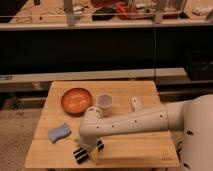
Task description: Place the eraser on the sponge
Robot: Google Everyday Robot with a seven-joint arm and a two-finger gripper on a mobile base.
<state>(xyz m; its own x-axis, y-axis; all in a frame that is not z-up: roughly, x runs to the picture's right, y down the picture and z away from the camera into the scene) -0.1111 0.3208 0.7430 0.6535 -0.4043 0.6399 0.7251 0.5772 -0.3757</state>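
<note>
Orange bowl (76,100) far-left on wooden table (142,151); white cup (104,102) just right of it; small white object (136,103) further right.
</note>
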